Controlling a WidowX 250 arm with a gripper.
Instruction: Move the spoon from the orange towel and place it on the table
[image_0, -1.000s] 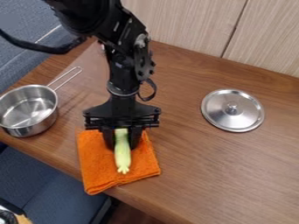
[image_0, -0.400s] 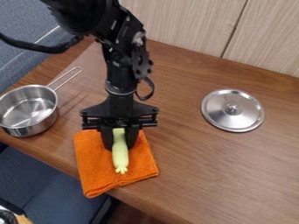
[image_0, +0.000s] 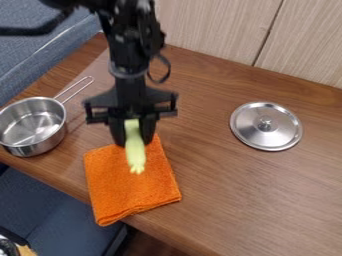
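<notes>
Holding the pale green piece (image_0: 135, 156) between its two fingers, your gripper (image_0: 133, 139) had the grasp done. You had to take that piece for the spoon of the task, since its slim body and knobbly lower end did not clearly look like one. It pointed down from the grip, its lower end over the orange towel (image_0: 130, 192). It seemed raised off the cloth, though from this slant you could not be sure how much room lay under its end.

The towel lay flat just below the gripper, spreading from under the fingertips toward the table's near edge. You therefore had the picking up behind you, by the look of it, but not the carrying: the piece was above the towel, not on the table (image_0: 224, 190). What remained was to bring it sideways past the cloth, lower it onto the wood and let go.

Bare wood to the right of the gripper in the picture offered you the nearest good spot. Left of the gripper in the picture, beyond a strip of wood, stood the steel saucepan (image_0: 48, 140), its handle slanting up toward the arm. Farther off on the picture's right lay the steel lid (image_0: 284, 131), well apart from your grip.
</notes>
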